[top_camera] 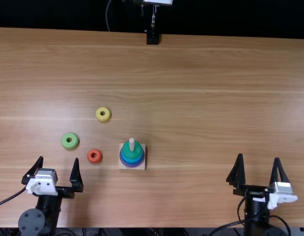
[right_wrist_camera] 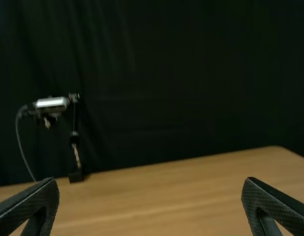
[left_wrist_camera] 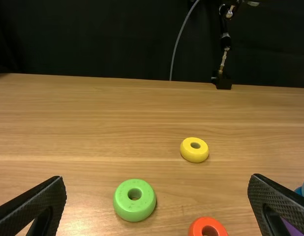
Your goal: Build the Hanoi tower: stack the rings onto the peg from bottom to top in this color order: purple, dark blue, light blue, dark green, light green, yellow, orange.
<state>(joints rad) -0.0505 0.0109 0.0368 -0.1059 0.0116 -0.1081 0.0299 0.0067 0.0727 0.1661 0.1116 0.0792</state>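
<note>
Part-built ring stack (top_camera: pixel 132 151) on wooden table (top_camera: pixel 201 98).
Top view: left gripper (top_camera: pixel 59 158) and right gripper (top_camera: pixel 258 156) spread; yellow ring (top_camera: pixel 99 118), light green ring (top_camera: pixel 65 144), orange ring (top_camera: pixel 90 159) loose. Left wrist view: stack cut off, partly behind a finger (left_wrist_camera: pixel 282 201). Right wrist view: black curtain (right_wrist_camera: pixel 167 98).

The square wooden stand (top_camera: pixel 142 166) holds an upright pale peg (top_camera: pixel 132 143) bearing, bottom to top, the purple ring (top_camera: pixel 133 165), dark blue ring (top_camera: pixel 133 163), light blue ring (top_camera: pixel 133 160) and dark green ring (top_camera: pixel 126 150). Flat and loose lie the orange ring (top_camera: pixel 94 160), near the stand's left; the light green ring (top_camera: pixel 70 144), farther left; and the yellow ring (top_camera: pixel 103 118), beyond and left of it.
</note>
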